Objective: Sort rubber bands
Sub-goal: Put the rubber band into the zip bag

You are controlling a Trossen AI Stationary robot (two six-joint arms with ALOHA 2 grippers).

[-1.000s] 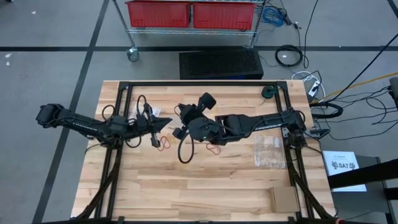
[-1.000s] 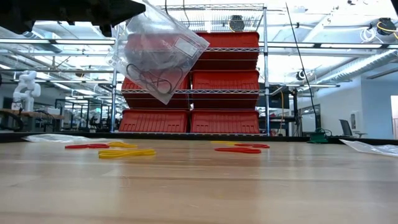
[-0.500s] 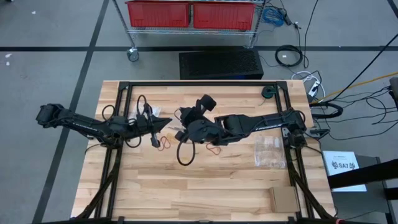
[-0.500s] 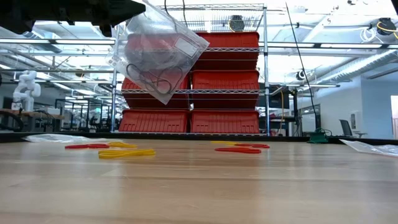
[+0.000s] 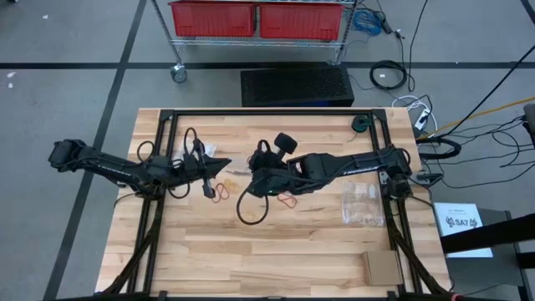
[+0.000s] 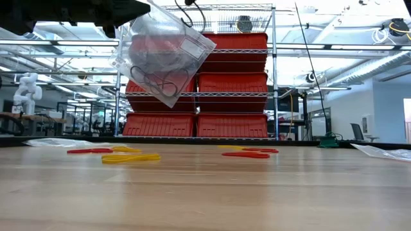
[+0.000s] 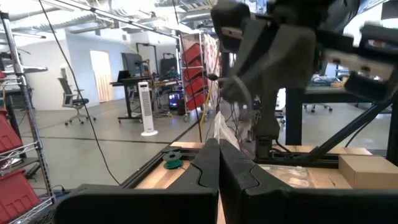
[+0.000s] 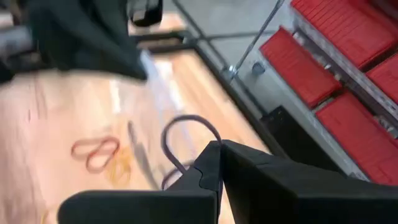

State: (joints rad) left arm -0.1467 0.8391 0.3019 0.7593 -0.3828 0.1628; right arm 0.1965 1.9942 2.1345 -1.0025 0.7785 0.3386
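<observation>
My left gripper (image 5: pixel 226 165) is shut on a clear plastic bag (image 6: pixel 164 54) that hangs high over the table's middle, with black rubber bands (image 6: pixel 154 80) inside it. My right gripper (image 5: pixel 255 170) stands just to the right of the bag, tipped downward and shut, and a black rubber band (image 8: pixel 186 134) loops out from its fingertips. Red rubber bands (image 6: pixel 250 154) and yellow ones (image 6: pixel 131 157) lie flat on the wood below. In the right wrist view a red rubber band (image 8: pixel 93 152) lies beside a yellow rubber band (image 8: pixel 121 167). My left gripper pinches the bag's upper edge (image 7: pixel 217 127) between its two shut fingers, coming in roughly level from the table's left. The bag hangs tilted below the fingers, clear of the table. My right gripper holds the black band at one end (image 8: pixel 208 142) between its fingertips. The rest of the loop sticks out free ahead of them, clear of the table.
More clear bags (image 5: pixel 364 201) lie at the table's right, and another clear bag (image 6: pixel 54 142) lies at the left. A cardboard box (image 5: pixel 380 266) sits at the near right corner and a green roll (image 5: pixel 360 124) at the far right. A black cable loop (image 5: pixel 251 209) hangs from the right arm.
My right gripper has tipped downward, rolled a little and sunk slightly beside the bag's top. A black loop has come into the top of the low view above the bag. The bag has stayed where it was.
</observation>
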